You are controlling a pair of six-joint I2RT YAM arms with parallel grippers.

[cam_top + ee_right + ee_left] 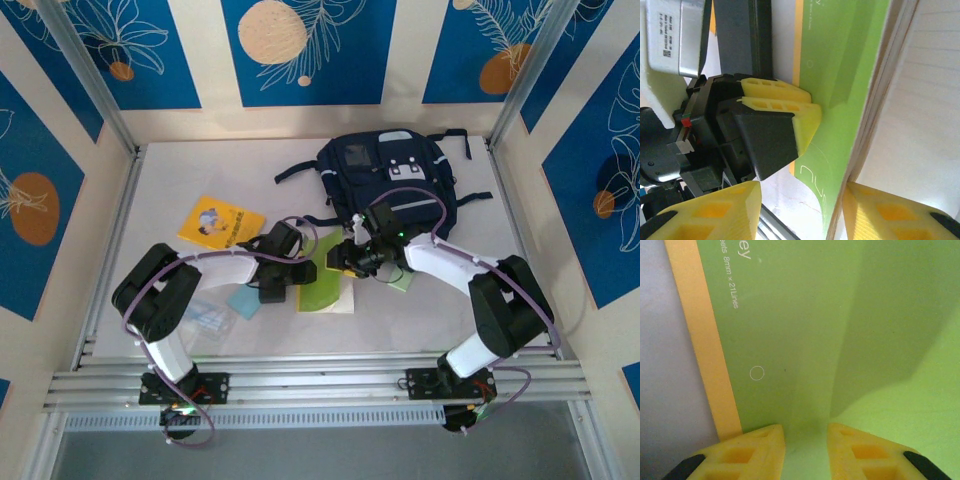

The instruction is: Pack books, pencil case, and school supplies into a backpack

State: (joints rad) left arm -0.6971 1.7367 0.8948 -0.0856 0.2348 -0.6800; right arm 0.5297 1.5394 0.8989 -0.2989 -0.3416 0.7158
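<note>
The lime-green book (325, 287) lies in front of the backpack (392, 178), its cover (840, 340) bordered by an orange band. My left gripper (303, 268) (806, 432) is narrowly open, its fingertips (785, 95) set against the green cover (840, 60) with nothing between them. My right gripper (338, 262) (801, 192) is wide open around the book's raised edge, one finger on the cover side and the other on the lined pages. The orange-yellow book (220, 222) lies flat to the left. A light blue pad (243, 300), a clear plastic piece (205, 316) and a pale green pad (398, 283) lie nearby. I cannot pick out the pencil case.
Metal frame posts and patterned walls close in the white table (180, 180) on three sides. The backpack's dark straps (300, 172) trail out to its left and right. An aluminium rail (320, 380) runs along the near edge by the arm bases.
</note>
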